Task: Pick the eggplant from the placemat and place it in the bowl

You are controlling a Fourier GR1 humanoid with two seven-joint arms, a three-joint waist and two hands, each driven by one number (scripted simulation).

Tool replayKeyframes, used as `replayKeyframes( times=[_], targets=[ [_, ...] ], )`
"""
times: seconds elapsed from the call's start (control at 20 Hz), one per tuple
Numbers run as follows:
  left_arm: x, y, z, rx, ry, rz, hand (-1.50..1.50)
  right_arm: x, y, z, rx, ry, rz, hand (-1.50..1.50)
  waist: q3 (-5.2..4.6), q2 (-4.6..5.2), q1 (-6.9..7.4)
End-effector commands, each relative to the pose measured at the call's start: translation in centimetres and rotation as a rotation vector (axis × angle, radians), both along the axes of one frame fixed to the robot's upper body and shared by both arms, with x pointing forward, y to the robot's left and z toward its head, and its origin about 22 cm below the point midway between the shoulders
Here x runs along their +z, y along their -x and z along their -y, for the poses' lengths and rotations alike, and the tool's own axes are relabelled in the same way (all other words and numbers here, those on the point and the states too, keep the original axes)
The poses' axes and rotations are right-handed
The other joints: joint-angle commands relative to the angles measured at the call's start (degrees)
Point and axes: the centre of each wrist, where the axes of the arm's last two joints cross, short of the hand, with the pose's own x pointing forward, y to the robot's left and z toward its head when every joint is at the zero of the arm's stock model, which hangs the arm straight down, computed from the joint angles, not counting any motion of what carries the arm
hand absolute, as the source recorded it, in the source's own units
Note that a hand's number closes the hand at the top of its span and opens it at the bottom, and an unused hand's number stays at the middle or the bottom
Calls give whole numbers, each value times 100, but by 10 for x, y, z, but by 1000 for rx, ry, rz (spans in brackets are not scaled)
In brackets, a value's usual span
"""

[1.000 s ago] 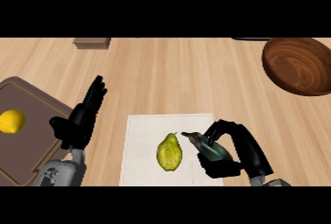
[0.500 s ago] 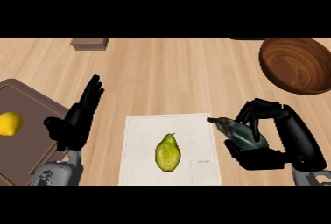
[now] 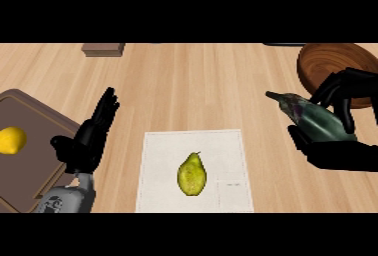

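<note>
Nearest the robot, the white placemat lay flat on the wooden counter. Only a yellow-green pear-shaped fruit sat on it, near the middle. The eggplant was not on the mat at all.

To the left, the left hand rested with straight fingers pointing up and nothing in it. It was parked between the mat and the brown cutting board, well clear of the work. A lemon sat on that board at the view's left edge, no part of this job.

Over on the right, the right hand had its fingers and thumb curled round the dark eggplant. It gripped the fat end, and the stem tip poked out up and to the left. The eggplant was clear of the counter, to the right of the mat and just short of the bowl. By my reading that was the carry leg of the task, with only the drop left.

Just beyond it, the wooden bowl sat at the far right, partly hidden by the dark fingers. Its open mouth faced up, so the load should go in from above.

Farthest back, a small brown block stood at the counter's far edge, out of the way.
</note>
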Motion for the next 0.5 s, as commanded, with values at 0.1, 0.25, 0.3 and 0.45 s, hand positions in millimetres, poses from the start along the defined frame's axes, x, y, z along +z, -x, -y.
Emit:
replayKeyframes(
  times=[0.1, 0.25, 0.3, 0.45],
  targets=[
    [-12, 7, 21, 1, -13, 12, 0, 52, -18, 18, -98, -17, 18, 150, 1, 7, 10],
    [1, -3, 10, 1, 3, 5, 0, 70, -35, 14, -140, -11, 32, 150, 1, 8, 23],
    [9, -2, 5, -2, 2, -3, 0, 58, -47, 31, -180, 7, 4, 150, 3, 12, 34],
    [14, -6, 0, -17, -9, 14, 0, 82, -59, 19, -166, -30, -32, 150, 1, 9, 37]
  ],
)
